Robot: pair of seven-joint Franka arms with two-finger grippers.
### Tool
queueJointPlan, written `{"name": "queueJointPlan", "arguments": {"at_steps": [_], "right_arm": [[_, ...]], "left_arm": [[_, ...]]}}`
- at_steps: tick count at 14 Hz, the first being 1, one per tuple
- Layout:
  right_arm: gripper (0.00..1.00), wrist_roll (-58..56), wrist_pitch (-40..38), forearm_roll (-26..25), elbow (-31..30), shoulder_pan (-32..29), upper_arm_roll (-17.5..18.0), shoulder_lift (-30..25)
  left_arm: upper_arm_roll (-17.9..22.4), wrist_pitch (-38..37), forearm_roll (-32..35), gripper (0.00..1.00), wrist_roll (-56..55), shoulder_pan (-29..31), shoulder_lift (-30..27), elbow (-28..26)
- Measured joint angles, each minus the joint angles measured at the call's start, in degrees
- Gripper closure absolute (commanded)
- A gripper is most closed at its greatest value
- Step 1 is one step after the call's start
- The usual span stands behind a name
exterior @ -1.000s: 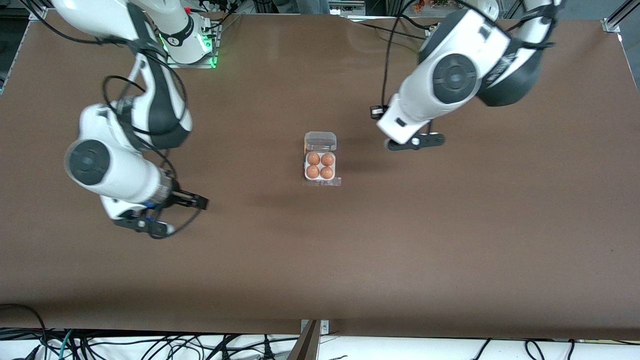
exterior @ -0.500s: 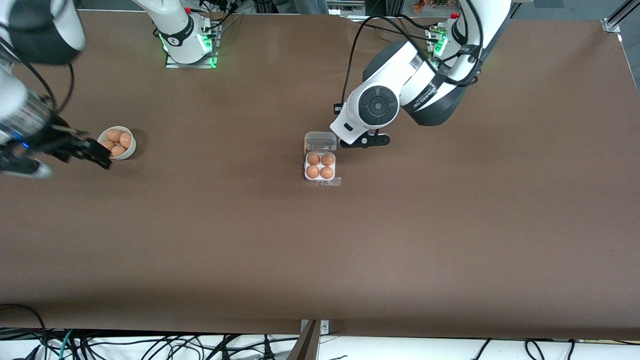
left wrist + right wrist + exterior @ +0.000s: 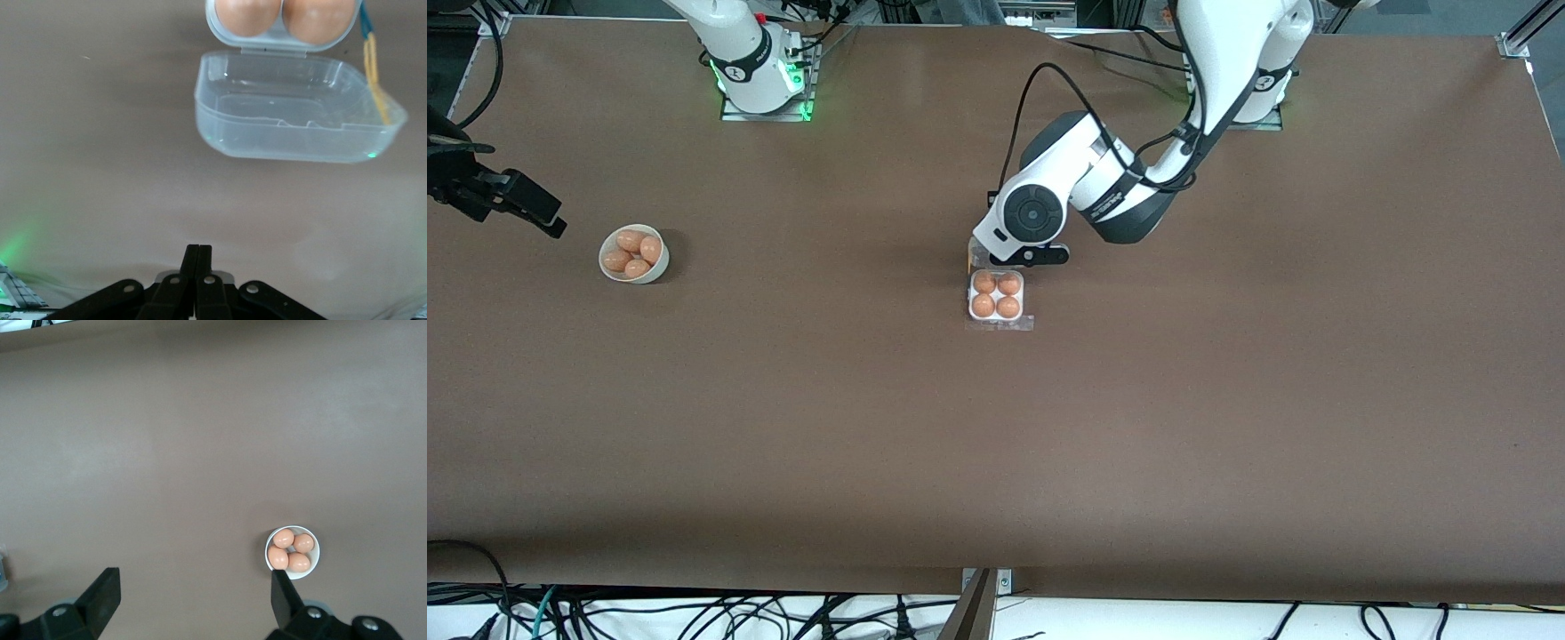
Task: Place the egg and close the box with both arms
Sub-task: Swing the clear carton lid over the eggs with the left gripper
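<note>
The clear box (image 3: 1000, 324) sits mid-table with an egg (image 3: 984, 283) in each of its four cells. Its hinged lid (image 3: 293, 127) lies open, farther from the front camera than the cells, and my left wrist hides most of it in the front view. My left gripper (image 3: 1024, 258) hangs over the lid; in the left wrist view it (image 3: 198, 257) is shut and empty, just short of the lid, with two eggs (image 3: 247, 13) past it. My right gripper (image 3: 538, 213) is open and empty, up over the right arm's end of the table; its fingers (image 3: 103, 593) stand wide apart.
A round white bowl (image 3: 663, 262) with several brown eggs stands toward the right arm's end of the table; it also shows in the right wrist view (image 3: 317, 553). Cables hang below the table's near edge.
My left arm has swung in from the left arm's side and come down over the open lid. My right arm has pulled away toward the table's end, uncovering the bowl.
</note>
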Motion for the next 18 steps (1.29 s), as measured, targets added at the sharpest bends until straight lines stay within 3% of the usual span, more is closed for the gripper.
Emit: {"name": "queueJointPlan", "arguments": {"at_steps": [10,18], "right_arm": [[0.0,-1.3,-1.3,0.0,-0.4,-1.0,1.6,0.1],[0.0,-1.5,-1.3,0.0,-0.6,-0.7,1.9,0.7]], "left_arm": [[0.4,8.4,0.0,0.95,0.0,-1.0,2.2,1.8],[4.6,9.6,1.0,0.96,0.0,-1.0,2.6,6.8]]}}
